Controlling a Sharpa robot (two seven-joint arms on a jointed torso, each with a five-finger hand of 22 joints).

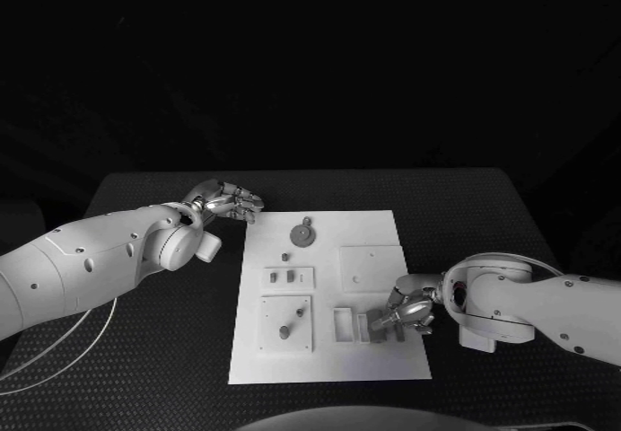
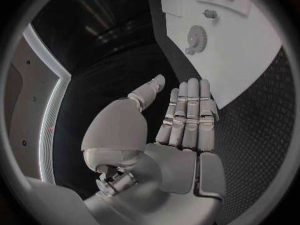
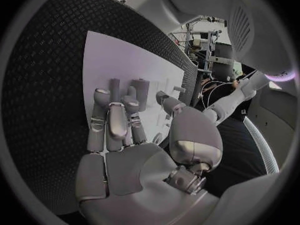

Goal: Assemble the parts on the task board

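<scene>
Task board [image 1: 369, 235] sits flat in the middle of the black bench [image 1: 155, 359], with a round gear-like part [image 1: 303, 233] lying near its far end and 2 upright grey parts [image 3: 140, 92] standing by its near right edge. Right hand [image 1: 404, 313] is over that near right corner, fingers [image 3: 111, 122] bent right by those 2 parts, can't tell if it's actually touching them. Left hand [image 1: 228, 201] hangs just off the board's far left corner, fingers [image 2: 187, 112] straight, side by side, holding nothing.
</scene>
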